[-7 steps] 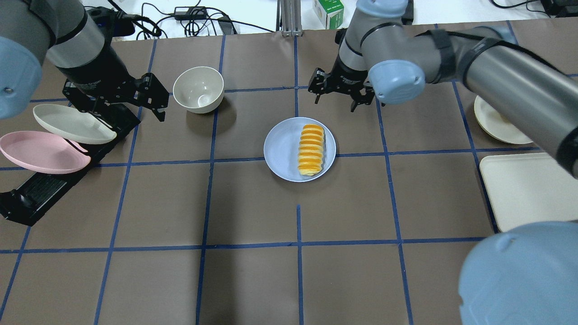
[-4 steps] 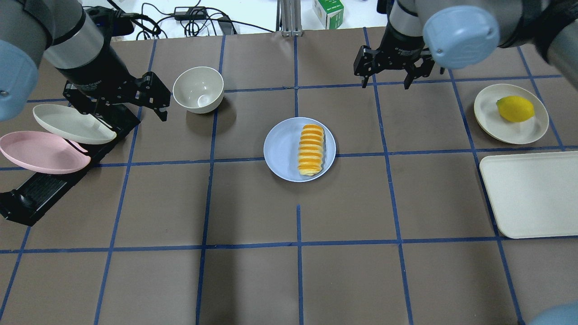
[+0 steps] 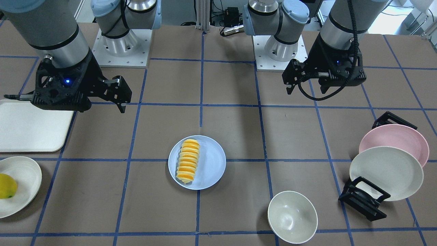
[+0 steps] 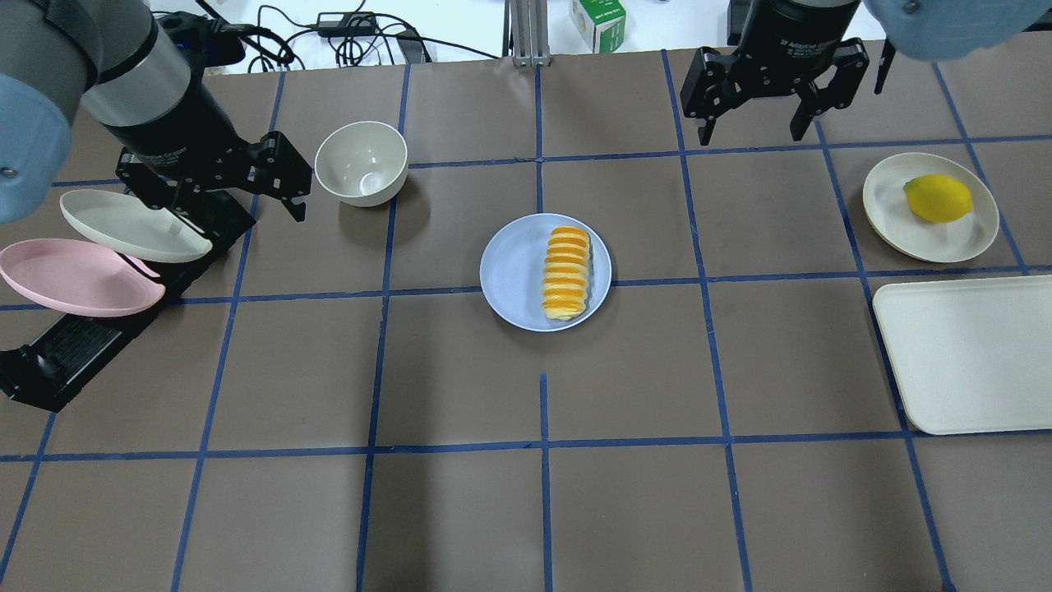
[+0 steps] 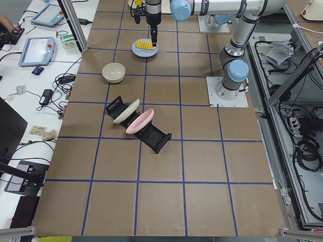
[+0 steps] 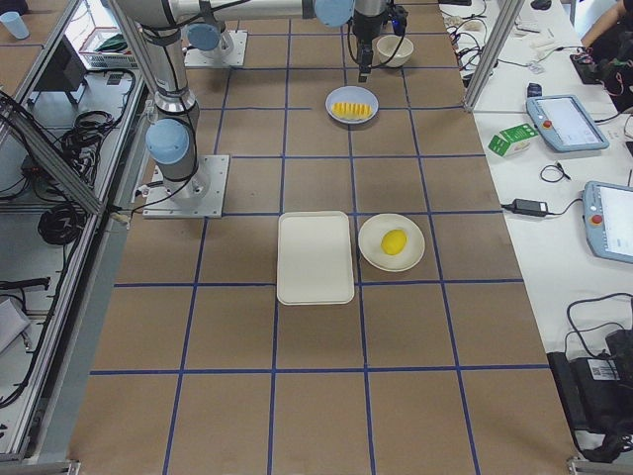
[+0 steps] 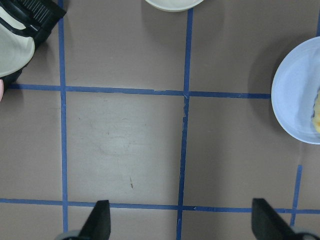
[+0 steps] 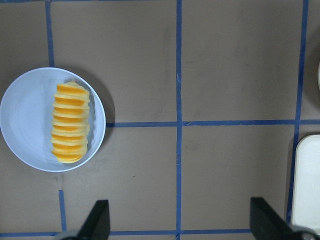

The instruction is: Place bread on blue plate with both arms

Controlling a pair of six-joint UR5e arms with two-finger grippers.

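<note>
The bread [image 4: 566, 273] is found lying on the blue plate [image 4: 514, 275], mid-frame overhead. The left gripper [image 7: 181, 222] and right gripper [image 4: 751, 131] are held spread apart, empty, at the upper corners.

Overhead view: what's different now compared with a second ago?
The right gripper, open and empty, pulled back from beside the blue plate toward the table's far edge and the robot's right, uncovering the lemon on its cream plate. The left gripper and the bread on the blue plate stayed put.
</note>
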